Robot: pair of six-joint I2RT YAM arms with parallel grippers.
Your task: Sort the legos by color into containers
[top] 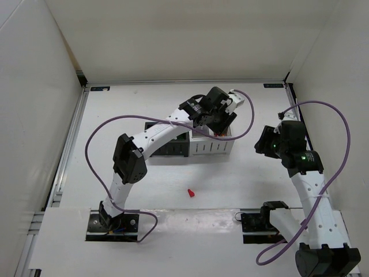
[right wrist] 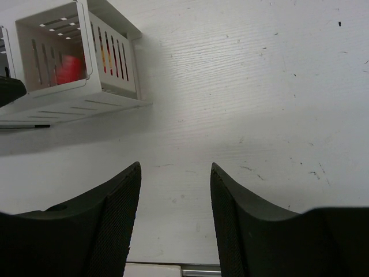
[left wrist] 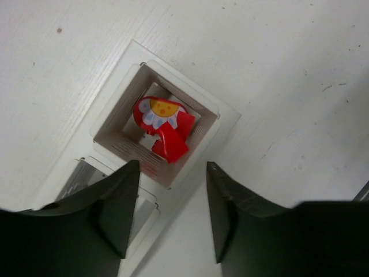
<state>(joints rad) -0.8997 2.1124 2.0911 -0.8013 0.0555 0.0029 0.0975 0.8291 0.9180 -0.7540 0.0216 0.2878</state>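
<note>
My left gripper [top: 219,126] hangs over the white containers [top: 214,148], jaws open and nothing between them. Straight below it, a white bin [left wrist: 112,112] holds several red legos [left wrist: 170,143], one with a yellow and white print [left wrist: 160,109]. A single red lego [top: 190,194] lies on the table in front of the bins. The black containers [top: 173,149] stand left of the white ones, mostly hidden under the left arm. To the right of the bins, my right gripper [right wrist: 174,167] is open and empty above bare table. It sees the white bin [right wrist: 112,57] with red pieces [right wrist: 70,69] inside.
A white wall encloses the table on the left, back and right. A metal rail [top: 68,150] runs along the left edge. Purple cables [top: 98,133] loop from both arms.
</note>
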